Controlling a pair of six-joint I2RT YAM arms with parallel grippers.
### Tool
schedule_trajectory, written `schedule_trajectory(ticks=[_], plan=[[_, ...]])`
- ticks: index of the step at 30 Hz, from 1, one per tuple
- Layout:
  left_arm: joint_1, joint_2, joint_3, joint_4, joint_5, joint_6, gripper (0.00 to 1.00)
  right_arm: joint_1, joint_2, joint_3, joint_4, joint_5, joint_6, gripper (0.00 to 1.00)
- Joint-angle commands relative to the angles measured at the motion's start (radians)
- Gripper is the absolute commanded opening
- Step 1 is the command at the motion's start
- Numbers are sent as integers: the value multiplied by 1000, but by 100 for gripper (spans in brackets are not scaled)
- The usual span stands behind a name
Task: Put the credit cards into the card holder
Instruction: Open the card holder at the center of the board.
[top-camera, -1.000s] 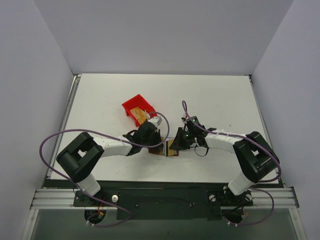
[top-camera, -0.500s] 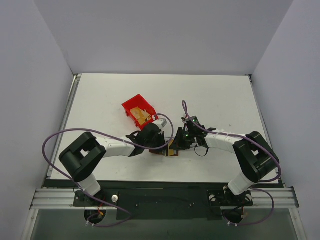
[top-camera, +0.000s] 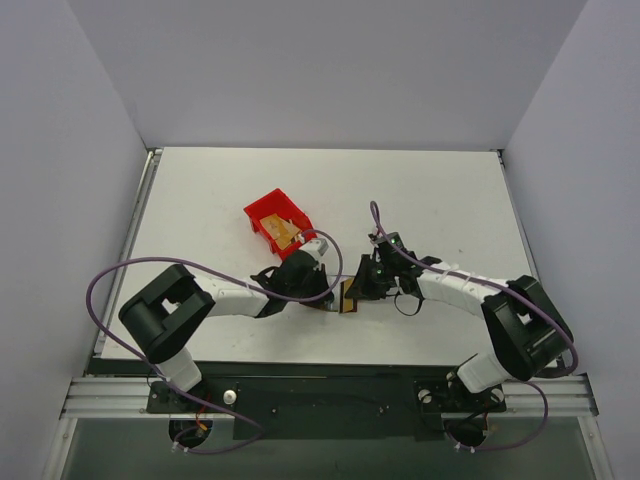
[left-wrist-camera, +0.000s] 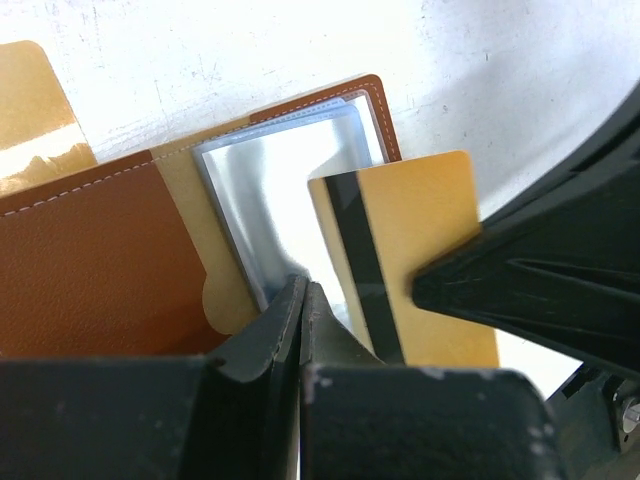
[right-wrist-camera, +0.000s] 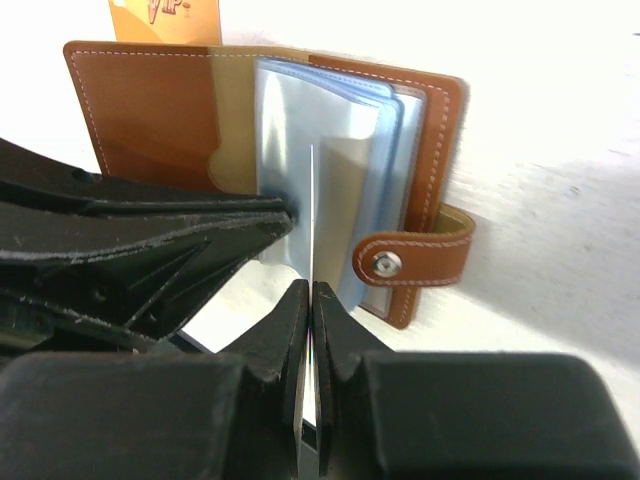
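Credit card (left-wrist-camera: 420, 240) pinched in right hand (right-wrist-camera: 308, 295) over card holder (right-wrist-camera: 150, 110).

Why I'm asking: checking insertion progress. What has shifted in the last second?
The left tool slid slightly rightward, closer in on the card holder, where it pinches a pocket leaf. The right arm's elbow swung outward. The right tool stays shut on the credit card at the pockets. Nothing was released. The red bin has not moved.
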Motion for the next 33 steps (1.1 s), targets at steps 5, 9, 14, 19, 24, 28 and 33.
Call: schedule_trajectory(ticks=[5,9,14,19,24,28,33], plan=[[11,26,-61,-41,-44,-18,0,-49,-109,-35,-117,57,-56,0],[11,23,-64,-42,-44,-18,0,-59,-101,-44,-117,47,-59,0],[11,23,-64,-41,-44,-18,0,-60,-90,-47,-103,37,-56,0],[11,26,-66,-39,-44,-18,0,-59,-81,-47,-83,20,-49,0],[11,26,-66,-38,-44,-20,0,-60,-86,-47,-79,12,-41,0],[11,26,-66,-36,-44,-21,0,-62,-115,-51,-79,15,-33,0],[11,26,-66,-38,-44,-21,0,-71,-147,-58,-79,11,-23,0]])
